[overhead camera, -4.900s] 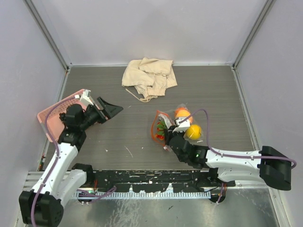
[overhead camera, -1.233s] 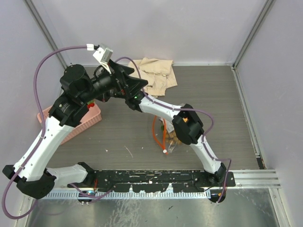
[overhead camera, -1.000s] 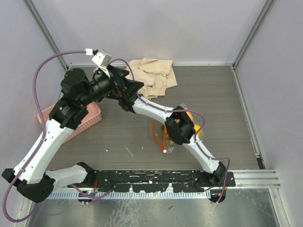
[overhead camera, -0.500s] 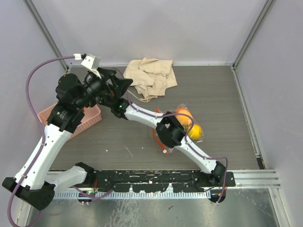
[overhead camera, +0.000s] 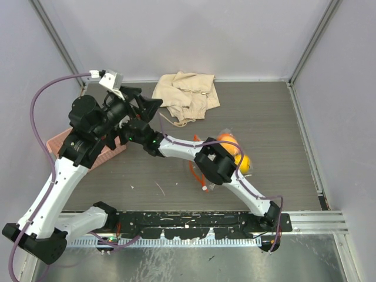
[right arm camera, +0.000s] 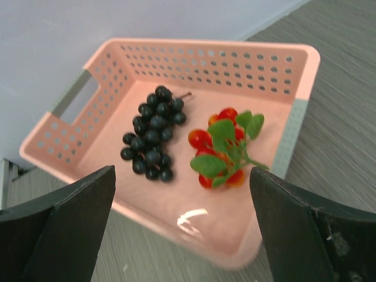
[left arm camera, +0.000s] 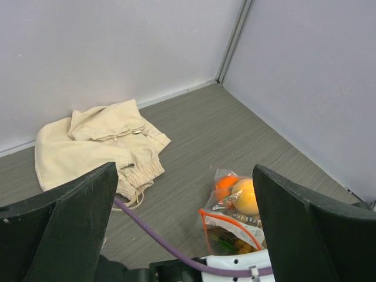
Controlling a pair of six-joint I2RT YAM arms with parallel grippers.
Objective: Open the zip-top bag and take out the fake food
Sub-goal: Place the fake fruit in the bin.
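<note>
From where I stood, the right gripper (right arm camera: 182, 229) hung over the pink mesh basket (right arm camera: 205, 50) with its jaws spread wide and nothing between them. I took this for the end of a drop-off, with the trip back to the bag the next thing wanted. To do that well, it seemed to me the arm ought to rise straight up before swinging away, so neither finger caught the basket's wall. It also needed to mind the left arm, which was raised close above it (their cables looked near enough to tangle). The left gripper (left arm camera: 185, 235) was likewise wide open and empty, held high and facing the far corner.

In the basket lay the dark grapes (right arm camera: 151, 141) and, just beside them, a red berry cluster (right arm camera: 222, 147) with green leaves. The two were near each other but not quite touching.

The zip-top bag (left arm camera: 226, 232) lay on the table (left arm camera: 194, 126), well apart from the basket, its orange-red strip toward the arms. An orange fruit (left arm camera: 224, 182) and a lemon (left arm camera: 247, 197) sat at its far end, touching each other. Something green showed through the plastic nearer the strip, which I could not make out. The beige cloth (left arm camera: 97, 144) lay crumpled by the back wall.
</note>
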